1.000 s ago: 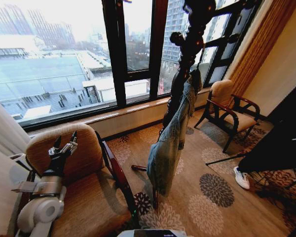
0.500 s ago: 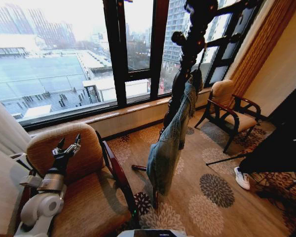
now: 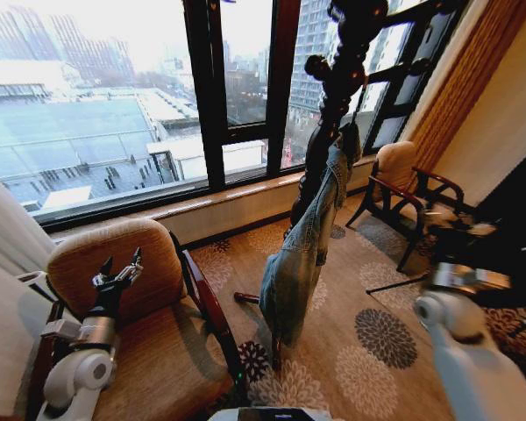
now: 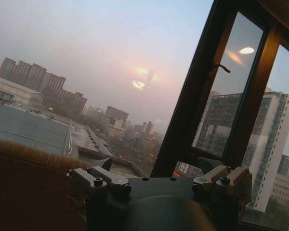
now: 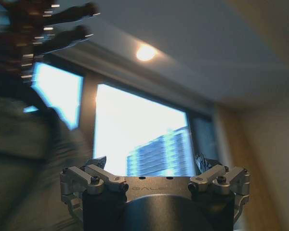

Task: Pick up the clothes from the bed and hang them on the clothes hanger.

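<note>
**Hanging looks done, both arms free of the jacket**

Standing by the window, I see a denim jacket [image 3: 302, 246] hanging down from the dark wooden coat stand [image 3: 337, 88] in the middle of the room. It hangs from its collar, high on the stand, and its lower edge hangs above the patterned carpet [image 3: 377, 342]. I cannot tell whether a thin hanger is inside the shoulders, because the cloth and the stand hide that place. The bed is not in sight from here.

The left gripper [image 3: 118, 267] is raised in front of the back of the brown armchair [image 3: 149, 351], well apart from the jacket. Its fingers are spread wide and hold nothing; the left wrist view shows the same wide gap, with window and city beyond. The right gripper [image 5: 154, 166] is on the right side of the room, near the second chair [image 3: 412, 197], also away from the jacket. Its fingers stand wide apart and empty.

I judge that the hanging step is at its end. The next move calls only for keeping both arms clear of the jacket, so that it is not pulled off.

There is no box or basket here; both chairs have nothing on their seats.
</note>
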`<state>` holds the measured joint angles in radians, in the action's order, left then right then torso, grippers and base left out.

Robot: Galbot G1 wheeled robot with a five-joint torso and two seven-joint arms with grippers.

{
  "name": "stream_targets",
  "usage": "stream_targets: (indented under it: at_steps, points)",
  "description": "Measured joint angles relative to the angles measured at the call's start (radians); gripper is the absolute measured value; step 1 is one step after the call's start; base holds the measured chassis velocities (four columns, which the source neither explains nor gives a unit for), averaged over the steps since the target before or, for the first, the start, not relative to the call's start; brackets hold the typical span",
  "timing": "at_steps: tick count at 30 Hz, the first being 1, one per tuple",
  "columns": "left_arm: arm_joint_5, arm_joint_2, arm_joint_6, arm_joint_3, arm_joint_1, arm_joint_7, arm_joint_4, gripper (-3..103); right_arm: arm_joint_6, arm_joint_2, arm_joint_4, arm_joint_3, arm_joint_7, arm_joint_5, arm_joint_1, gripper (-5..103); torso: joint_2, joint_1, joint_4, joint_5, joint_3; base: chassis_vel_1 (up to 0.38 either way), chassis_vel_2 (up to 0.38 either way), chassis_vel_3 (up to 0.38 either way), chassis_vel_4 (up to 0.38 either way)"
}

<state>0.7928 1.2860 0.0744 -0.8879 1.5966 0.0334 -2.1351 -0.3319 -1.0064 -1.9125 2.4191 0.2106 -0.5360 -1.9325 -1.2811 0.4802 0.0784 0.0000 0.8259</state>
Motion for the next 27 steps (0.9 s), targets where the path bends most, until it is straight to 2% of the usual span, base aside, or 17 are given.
stream_targets:
  at_steps: [2,4,7,9,12,17,27]
  points:
    - [-0.013,0.029,0.012,0.002,0.02,0.004,-0.013,100,-0.026,-0.007,0.026,0.053,-0.054,-0.028,-0.027,100,0.0,0.0,-0.0009,-0.0006,0.0,0.0,0.0,0.0,0.0]
    - [-0.017,0.034,0.014,0.004,0.024,0.007,-0.019,100,-0.029,-0.011,0.031,0.064,-0.061,-0.037,-0.033,100,0.0,0.0,-0.0009,-0.0003,0.0,0.0,0.0,0.0,0.0]
    - [-0.043,0.053,0.024,0.008,0.023,0.015,-0.047,100,-0.031,-0.045,0.059,0.147,-0.072,-0.101,-0.068,100,0.0,0.0,0.0,0.0,0.0,0.0,0.0,0.0,0.0]
    - [-0.045,0.058,0.024,0.009,0.023,0.015,-0.051,100,-0.031,-0.052,0.065,0.157,-0.073,-0.105,-0.071,100,0.0,0.0,-0.0001,0.0,0.0,0.0,0.0,0.0,0.0]
    - [-0.06,0.091,0.022,0.021,0.038,0.014,-0.077,100,-0.038,-0.1,0.103,0.2,-0.102,-0.094,-0.089,100,0.0,0.0,-0.0003,0.0,0.0,0.0,0.0,0.0,0.0]
    - [-0.115,0.12,0.017,0.025,0.048,0.009,-0.08,100,-0.028,-0.126,0.107,0.226,-0.1,-0.086,-0.116,100,0.0,0.0,-0.0004,0.0,0.0,0.0,0.0,0.0,0.0]
    - [-0.163,0.174,0.019,0.018,0.056,0.0,-0.096,100,-0.011,-0.121,0.05,0.23,-0.09,-0.079,-0.076,100,0.0,0.0,-0.0002,0.0,0.0,0.0,0.0,0.0,0.0]
